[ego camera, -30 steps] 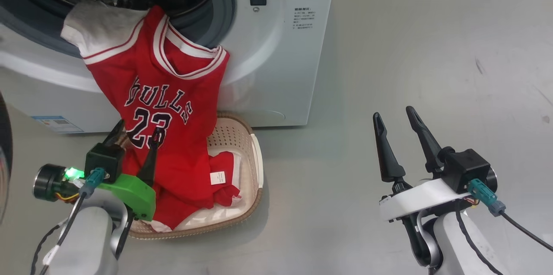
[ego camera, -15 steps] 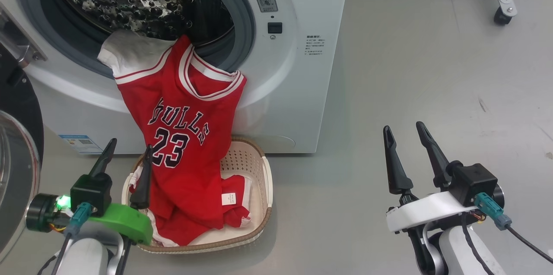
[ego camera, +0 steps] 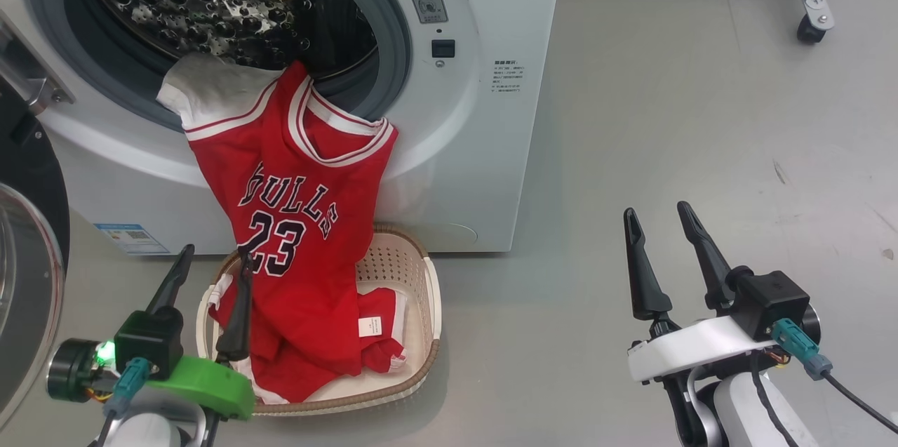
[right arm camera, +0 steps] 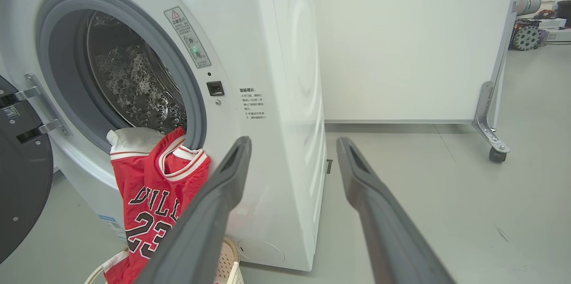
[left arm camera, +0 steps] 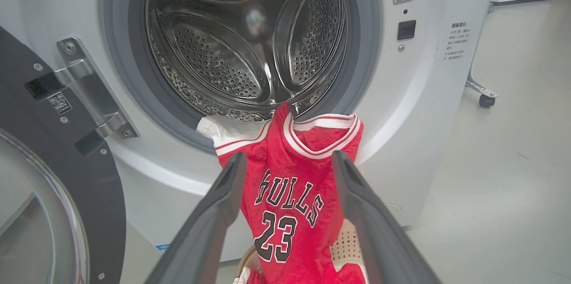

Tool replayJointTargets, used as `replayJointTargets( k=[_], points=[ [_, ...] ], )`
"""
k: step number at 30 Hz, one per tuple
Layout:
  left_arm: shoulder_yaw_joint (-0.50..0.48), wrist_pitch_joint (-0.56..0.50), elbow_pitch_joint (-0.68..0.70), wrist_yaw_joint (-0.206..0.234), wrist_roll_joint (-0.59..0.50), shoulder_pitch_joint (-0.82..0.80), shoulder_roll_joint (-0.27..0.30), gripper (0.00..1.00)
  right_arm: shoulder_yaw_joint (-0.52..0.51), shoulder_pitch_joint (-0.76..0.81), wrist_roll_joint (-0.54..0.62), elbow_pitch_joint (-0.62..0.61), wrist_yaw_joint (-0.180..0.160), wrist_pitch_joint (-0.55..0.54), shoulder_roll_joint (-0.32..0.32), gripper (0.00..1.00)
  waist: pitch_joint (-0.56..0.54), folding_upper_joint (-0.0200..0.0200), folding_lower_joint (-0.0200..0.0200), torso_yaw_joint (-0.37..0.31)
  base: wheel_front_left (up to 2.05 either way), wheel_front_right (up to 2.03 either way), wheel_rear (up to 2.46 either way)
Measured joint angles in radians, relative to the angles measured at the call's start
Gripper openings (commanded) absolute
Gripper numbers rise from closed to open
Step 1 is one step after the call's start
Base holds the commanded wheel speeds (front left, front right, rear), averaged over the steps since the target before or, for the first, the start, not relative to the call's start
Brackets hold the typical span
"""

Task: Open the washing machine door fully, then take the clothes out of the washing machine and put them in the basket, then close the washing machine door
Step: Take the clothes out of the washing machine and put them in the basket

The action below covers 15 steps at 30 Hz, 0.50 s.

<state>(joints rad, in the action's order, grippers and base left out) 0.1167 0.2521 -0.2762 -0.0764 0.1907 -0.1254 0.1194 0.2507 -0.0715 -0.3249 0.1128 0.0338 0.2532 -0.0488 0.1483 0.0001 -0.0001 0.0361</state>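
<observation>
Our left gripper (ego camera: 215,255) hovers low in front of the washing machine (ego camera: 491,152), fingers spread wide and holding nothing; whether one finger brushes the cloth we cannot tell. Our right gripper (ego camera: 656,210) is spread and empty too, off past the machine's right corner. The washing machine door (ego camera: 31,180) stands swung open at the machine's left. The clothes (ego camera: 302,222) hang from the machine's drum mouth over its grey gasket (ego camera: 393,47) and down its front into the basket (ego camera: 429,292), which sits at the machine's foot.
</observation>
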Motion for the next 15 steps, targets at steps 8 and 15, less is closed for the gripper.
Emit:
replayJointTargets(
  k=[8,15],
  points=[
    [-0.013,0.000,0.027,-0.001,-0.002,0.027,0.000,1.00,0.009,0.009,0.000,-0.001,0.000,0.000,0.000,1.00,0.002,0.0000,0.0000,-0.001,0.00,0.00,0.00],
    [-0.026,0.000,0.058,-0.005,-0.003,0.037,0.000,1.00,0.017,0.009,0.000,-0.010,0.001,0.000,0.000,1.00,0.024,0.0000,0.0000,-0.011,0.00,0.00,0.00]
  ],
)
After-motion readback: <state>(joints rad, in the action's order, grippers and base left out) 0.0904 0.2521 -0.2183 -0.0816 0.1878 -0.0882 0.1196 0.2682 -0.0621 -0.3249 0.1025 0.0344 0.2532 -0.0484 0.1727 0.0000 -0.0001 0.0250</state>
